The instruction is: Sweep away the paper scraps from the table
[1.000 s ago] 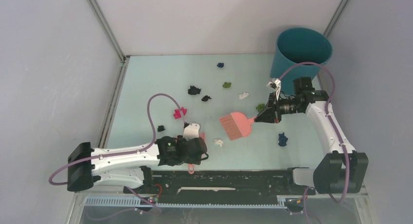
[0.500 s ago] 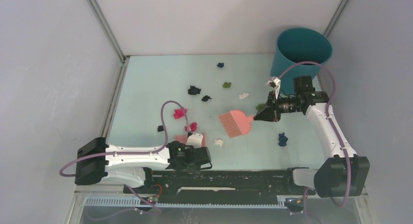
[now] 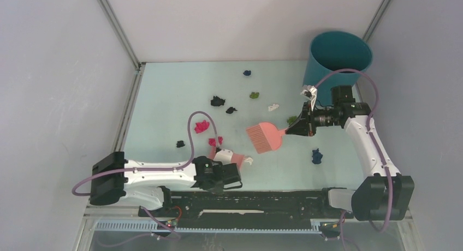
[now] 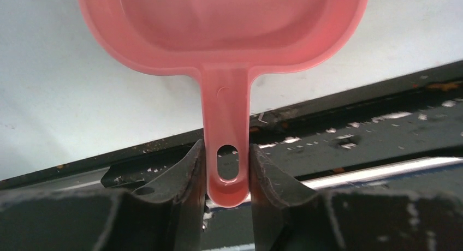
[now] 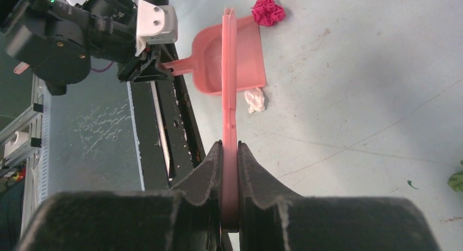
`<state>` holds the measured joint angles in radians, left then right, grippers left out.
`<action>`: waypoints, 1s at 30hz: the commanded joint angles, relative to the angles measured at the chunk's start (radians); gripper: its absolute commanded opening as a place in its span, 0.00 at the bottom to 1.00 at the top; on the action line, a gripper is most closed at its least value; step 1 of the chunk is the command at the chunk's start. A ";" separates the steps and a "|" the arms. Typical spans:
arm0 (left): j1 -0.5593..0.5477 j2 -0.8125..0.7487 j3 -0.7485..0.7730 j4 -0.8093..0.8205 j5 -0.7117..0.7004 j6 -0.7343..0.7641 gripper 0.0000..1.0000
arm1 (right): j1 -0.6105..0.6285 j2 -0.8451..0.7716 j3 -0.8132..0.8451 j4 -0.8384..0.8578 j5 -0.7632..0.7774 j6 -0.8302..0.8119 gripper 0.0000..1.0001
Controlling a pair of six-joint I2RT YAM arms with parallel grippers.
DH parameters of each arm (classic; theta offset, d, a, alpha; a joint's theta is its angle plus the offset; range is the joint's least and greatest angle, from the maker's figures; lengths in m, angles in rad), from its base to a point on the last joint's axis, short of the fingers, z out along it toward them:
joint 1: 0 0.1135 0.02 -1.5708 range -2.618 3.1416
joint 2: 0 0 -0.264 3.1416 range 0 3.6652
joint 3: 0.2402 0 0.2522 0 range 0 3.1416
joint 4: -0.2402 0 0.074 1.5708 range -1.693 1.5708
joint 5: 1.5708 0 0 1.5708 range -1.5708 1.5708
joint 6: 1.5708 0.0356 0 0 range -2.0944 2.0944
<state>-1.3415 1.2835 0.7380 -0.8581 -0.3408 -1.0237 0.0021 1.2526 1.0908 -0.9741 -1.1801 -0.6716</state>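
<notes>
Paper scraps lie scattered on the mint-green table [image 3: 164, 98]: a magenta wad [image 3: 202, 126], a second magenta wad [image 3: 215, 141], black ones [image 3: 218, 101], a green one [image 3: 254, 95], a white one [image 3: 273, 106], a dark blue one [image 3: 316, 156]. My left gripper [image 4: 227, 153] is shut on the handle of the pink dustpan [image 4: 224, 22], which lies flat near the front rail. A white wad [image 3: 248, 160] lies just right of the pan. My right gripper [image 5: 230, 153] is shut on the pink brush [image 3: 265, 137], held mid-table.
A teal round bin [image 3: 338, 57] stands at the back right corner. A black rail [image 3: 262, 199] runs along the near edge. Grey walls frame the table on the left, back and right. A green wad [image 3: 292, 120] lies under my right gripper.
My left arm has shifted slightly toward the near edge, and the dustpan now lies beside the white wad. The right arm and brush have hardly moved.
</notes>
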 commanded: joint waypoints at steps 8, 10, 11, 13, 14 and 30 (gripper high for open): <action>-0.012 0.045 0.229 -0.230 0.155 0.146 0.13 | -0.031 -0.002 -0.001 -0.019 -0.044 -0.026 0.00; -0.018 0.054 0.243 -0.267 0.180 0.180 0.10 | -0.033 -0.002 0.000 -0.020 -0.037 -0.029 0.00; -0.022 0.059 0.249 -0.290 0.192 0.197 0.09 | -0.034 -0.002 0.000 -0.020 -0.037 -0.029 0.00; -0.039 0.065 0.257 -0.324 0.216 0.233 0.07 | -0.037 -0.003 0.000 -0.020 -0.033 -0.031 0.00; -0.047 0.066 0.260 -0.339 0.226 0.254 0.06 | -0.039 -0.003 0.000 -0.021 -0.032 -0.032 0.00; -0.028 0.375 0.450 -0.079 0.109 0.671 0.02 | -0.073 0.005 0.000 0.000 -0.009 -0.009 0.00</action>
<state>-1.3941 1.5978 1.1286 -1.0752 -0.2070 -0.4870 -0.0483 1.2533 1.0908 -0.9844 -1.1847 -0.6899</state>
